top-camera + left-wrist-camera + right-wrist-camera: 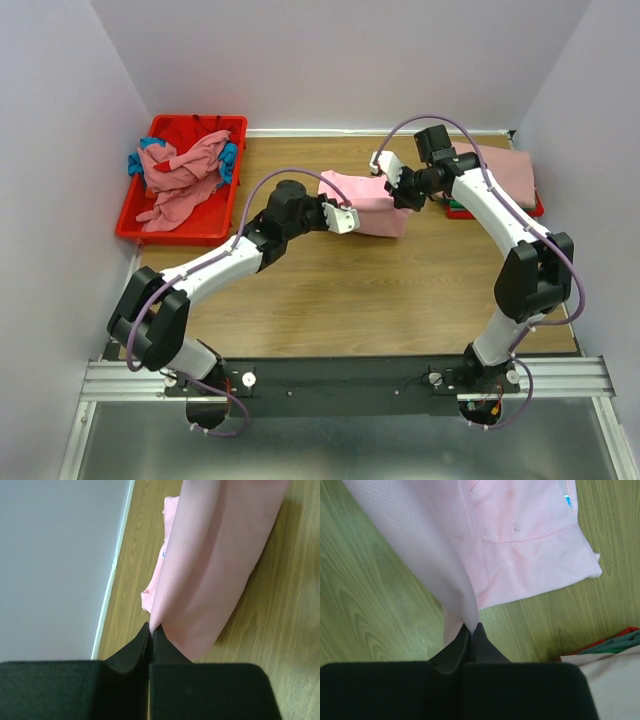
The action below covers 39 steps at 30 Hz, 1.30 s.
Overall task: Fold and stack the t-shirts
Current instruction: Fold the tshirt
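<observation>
Woodgrain table [350, 290]; left tool [151, 629], right tool [471, 626] pinch soft mesh-knit pink t-shirt [365, 207].

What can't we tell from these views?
- Top view: the right arm partly covers the layers under the folded dusty rose cloth t-shirt, so they cannot be counted.
- Top view: the tangled cloth in the red plastic bin overlaps itself, so the shirt count is unclear.
- Wrist views: the bright pink cloth t-shirt is cut off by the top edge, so its fold shape is hidden.
</observation>
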Motion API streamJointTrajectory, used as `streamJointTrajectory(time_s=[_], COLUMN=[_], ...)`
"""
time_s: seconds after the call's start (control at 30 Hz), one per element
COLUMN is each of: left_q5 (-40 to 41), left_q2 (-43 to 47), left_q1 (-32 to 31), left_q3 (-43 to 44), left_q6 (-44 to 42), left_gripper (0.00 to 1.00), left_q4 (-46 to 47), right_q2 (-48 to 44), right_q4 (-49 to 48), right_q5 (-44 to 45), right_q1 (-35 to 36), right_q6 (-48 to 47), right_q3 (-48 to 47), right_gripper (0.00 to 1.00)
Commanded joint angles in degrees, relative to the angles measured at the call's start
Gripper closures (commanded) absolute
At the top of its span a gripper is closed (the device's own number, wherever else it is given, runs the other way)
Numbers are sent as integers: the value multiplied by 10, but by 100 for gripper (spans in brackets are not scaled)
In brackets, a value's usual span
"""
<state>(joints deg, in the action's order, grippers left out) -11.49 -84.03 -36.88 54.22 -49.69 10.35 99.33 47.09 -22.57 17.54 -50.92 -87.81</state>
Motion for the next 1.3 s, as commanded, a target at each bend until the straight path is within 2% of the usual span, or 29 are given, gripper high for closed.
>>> streamJointTrajectory(time_s=[0.0,0.2,0.37,0.47,0.6,0.8,1.0,1.27], left_q5=[-46,-100,-112,-109,-94,-89,-32,-76], left_q2=[14,67,113,141,205,268,245,172], left_q1=[1,-6,-57,-106,-170,-203,-198,-74], left_q3=[-6,-64,-111,-132,-164,-176,-170,-152], left_q6=[7,54,104,141,198,236,184,135], left_gripper=[100,100,100,100,100,100,100,100], left_q4=[2,-17,-30,-49,-66,-82,-81,-34], right_q2=[-16,-80,-149,-225,-300,-364,-296,-139], right_q4=[-8,-2,32,52,94,114,101,70], right_q5=[-12,-61,-94,-101,-110,-97,-90,-92], right_q1=[-6,-5,-6,-3,-4,-2,-2,-3], right_q6=[-1,-13,-27,-30,-33,-23,-37,-40], right_q3=[16,105,179,239,279,284,226,112], right_gripper=[100,100,99,100,100,100,100,100])
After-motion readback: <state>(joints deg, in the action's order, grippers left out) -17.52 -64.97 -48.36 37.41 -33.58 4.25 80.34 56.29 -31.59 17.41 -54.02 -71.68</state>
